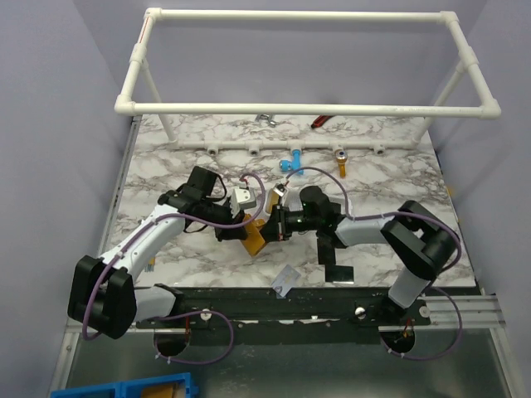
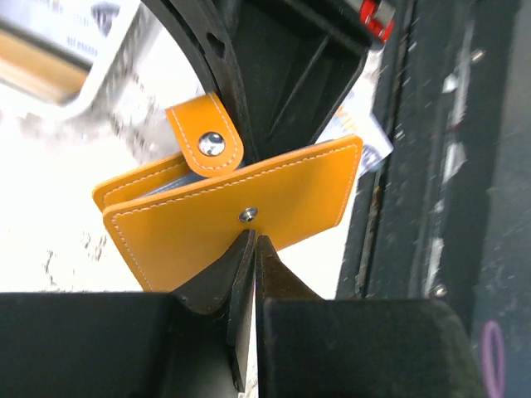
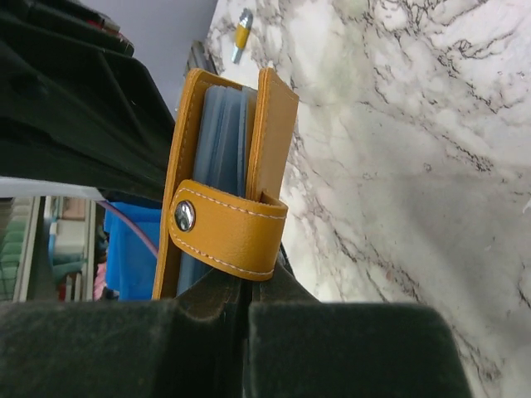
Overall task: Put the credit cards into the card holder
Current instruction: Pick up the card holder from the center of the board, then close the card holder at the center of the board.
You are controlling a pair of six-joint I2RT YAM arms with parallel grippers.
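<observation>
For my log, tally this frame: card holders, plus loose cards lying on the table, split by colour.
Card holder: 1
Black cards: 2
Silvery card: 1
Total: 4

Top view: card holder (image 1: 254,239) partly hidden by jaws. Left wrist: pale card (image 2: 367,143) largely behind holder, print unreadable; white object (image 2: 83,58) top-left blurred, cropped. Right wrist: holder's lower edge behind jaws.
</observation>
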